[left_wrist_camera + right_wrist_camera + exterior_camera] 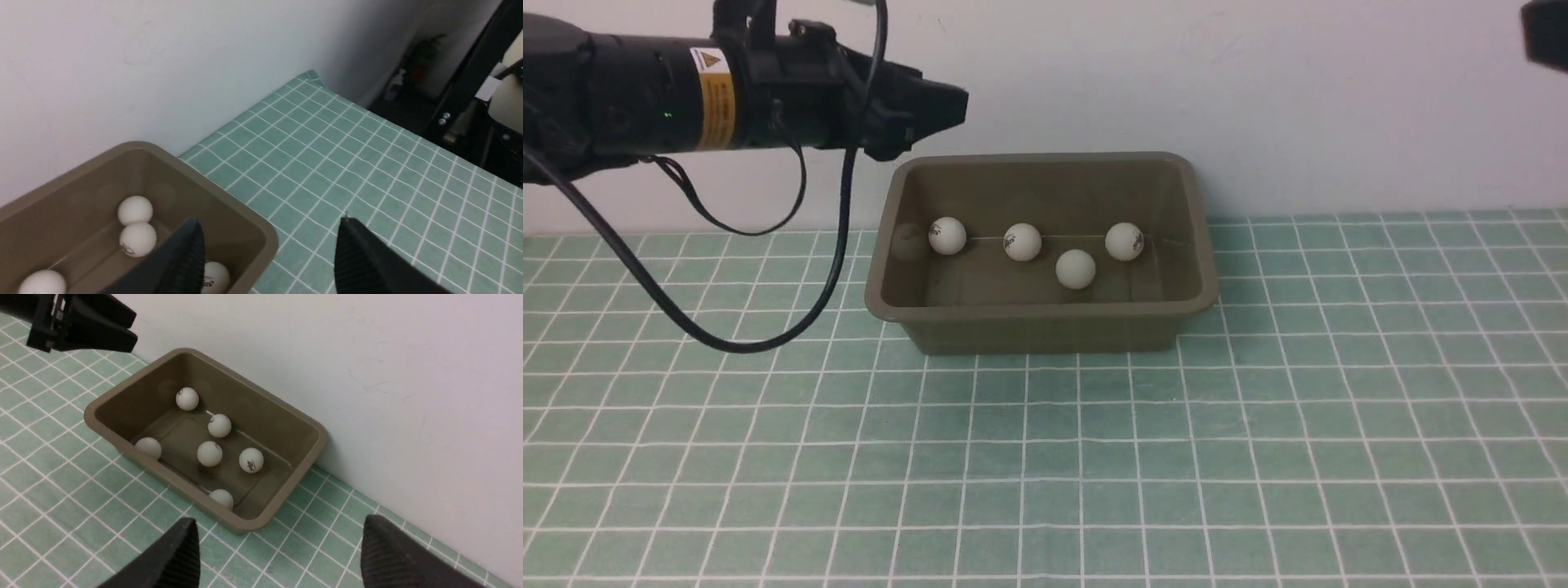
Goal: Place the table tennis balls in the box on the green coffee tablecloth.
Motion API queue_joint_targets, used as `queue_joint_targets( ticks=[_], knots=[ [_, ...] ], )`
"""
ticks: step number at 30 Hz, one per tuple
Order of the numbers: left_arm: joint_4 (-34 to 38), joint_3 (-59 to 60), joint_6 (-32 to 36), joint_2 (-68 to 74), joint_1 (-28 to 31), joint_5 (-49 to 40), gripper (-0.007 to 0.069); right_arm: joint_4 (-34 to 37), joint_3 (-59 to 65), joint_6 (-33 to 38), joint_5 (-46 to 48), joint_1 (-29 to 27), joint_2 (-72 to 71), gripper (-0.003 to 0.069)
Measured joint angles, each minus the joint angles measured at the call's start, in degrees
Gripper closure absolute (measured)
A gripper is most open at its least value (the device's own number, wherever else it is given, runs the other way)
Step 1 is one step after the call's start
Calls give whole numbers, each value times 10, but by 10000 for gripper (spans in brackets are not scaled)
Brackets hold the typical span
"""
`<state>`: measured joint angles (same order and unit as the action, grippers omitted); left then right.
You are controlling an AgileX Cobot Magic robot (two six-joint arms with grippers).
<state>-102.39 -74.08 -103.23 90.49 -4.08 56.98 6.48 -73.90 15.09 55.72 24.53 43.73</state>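
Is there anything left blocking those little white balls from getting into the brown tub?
Nothing visible does. The right wrist view shows six table tennis balls already inside the box, and none lies on the green coffee tablecloth. The left gripper and right gripper are both open and empty.

Six balls point(1023, 242) inside box point(1045, 331)

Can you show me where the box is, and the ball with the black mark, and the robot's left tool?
box point(102, 401), right wrist view, rim.
ball with the black mark point(251, 460), right wrist view, middle.
left tool point(269, 249), left wrist view, between fingertips.
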Motion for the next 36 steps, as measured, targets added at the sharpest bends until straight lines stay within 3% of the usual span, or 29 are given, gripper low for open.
queue_joint_targets(
  ticks=[6,15,20,36],
  knots=[
    [0,0,-4,0,0,2,230,39,156,63,-48,0,-100,176],
    [0,0,-4,-1,0,-5,230,73,469,99,-374,0,-223,177],
    [0,0,-4,-1,0,-5,230,75,552,99,-489,0,-229,177],
    [0,0,-4,-1,0,2,230,116,584,81,-516,0,-229,177]
  ],
)
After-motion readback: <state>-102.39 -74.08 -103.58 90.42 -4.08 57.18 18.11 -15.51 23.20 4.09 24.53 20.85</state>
